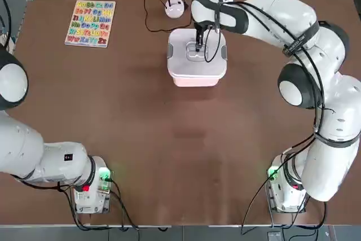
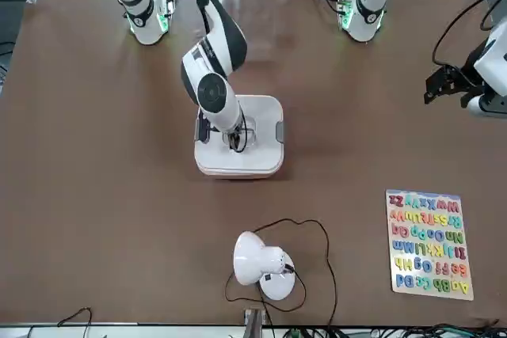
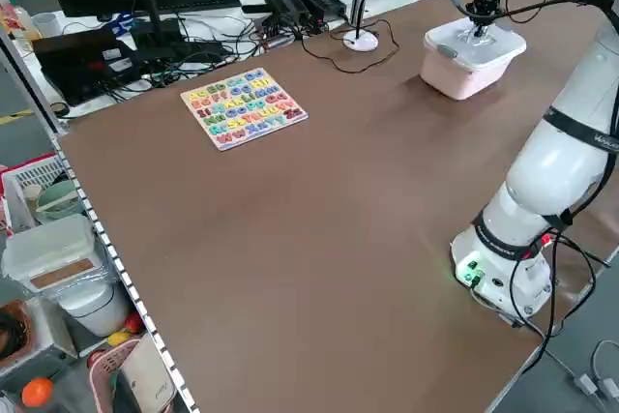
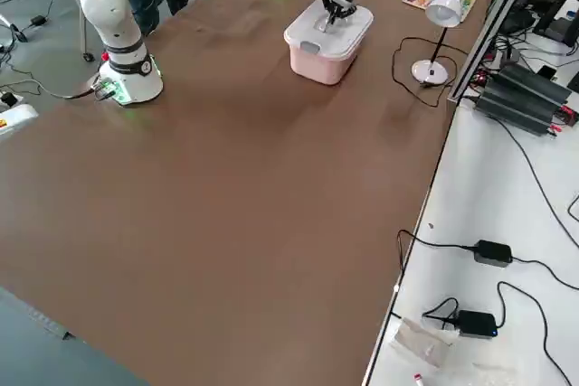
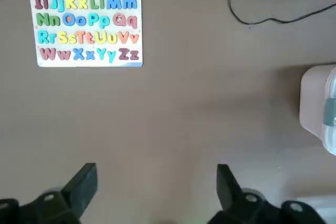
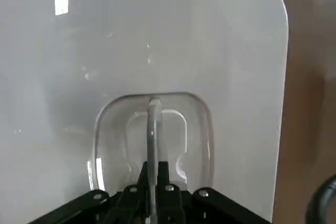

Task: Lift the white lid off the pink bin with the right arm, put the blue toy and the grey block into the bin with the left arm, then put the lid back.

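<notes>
The white lid (image 1: 183, 49) sits on the pink bin (image 1: 196, 78) at the far middle of the table. My right gripper (image 1: 198, 46) reaches down into the lid's recessed centre and is shut on the thin handle; the right wrist view shows the handle (image 6: 153, 124) pinched between the fingers. Grey clips show on two sides of the lid (image 2: 265, 120). My left gripper (image 5: 156, 182) hangs open over bare table at the left side, well away from the bin (image 5: 310, 103). The blue toy and the grey block are out of view.
A colourful alphabet puzzle board (image 1: 90, 22) lies at the far left. A small round white device (image 1: 175, 8) with a black cable stands just behind the bin. Bare brown table stretches between the bin and the arm bases.
</notes>
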